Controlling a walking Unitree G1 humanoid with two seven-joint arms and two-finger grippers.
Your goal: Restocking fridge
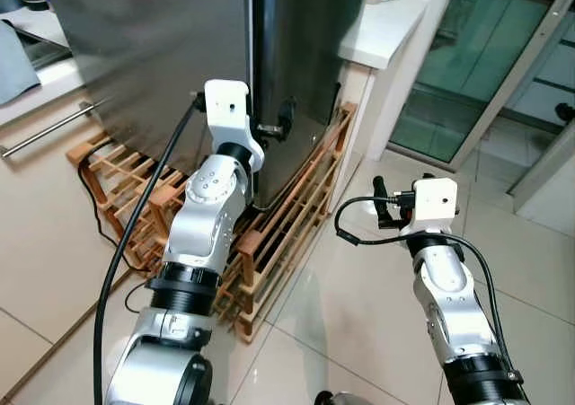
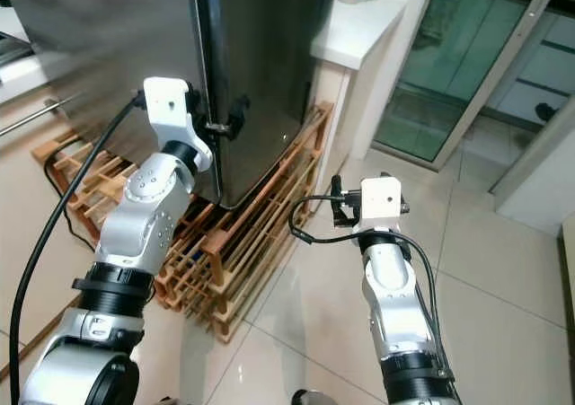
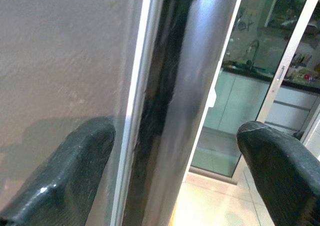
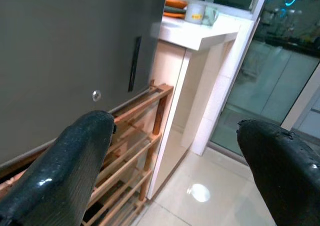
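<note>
The fridge (image 1: 162,55) door edge sits between the left gripper's (image 1: 280,125) spread jaws.

Low slatted wooden rack (image 1: 278,234) sitting on glossy beige tile floor (image 1: 359,315). White countertop (image 1: 382,28) jutting out above rack's far end, pale mug (image 4: 196,13) and orange dish (image 4: 175,4) sitting on it. Green-tinted glass sliding door (image 1: 458,73) standing beyond. Black cable (image 1: 90,176) trailing by rack.

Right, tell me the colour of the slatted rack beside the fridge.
Reddish-brown wood; the slatted wooden rack shows best in the left eye view.
</note>
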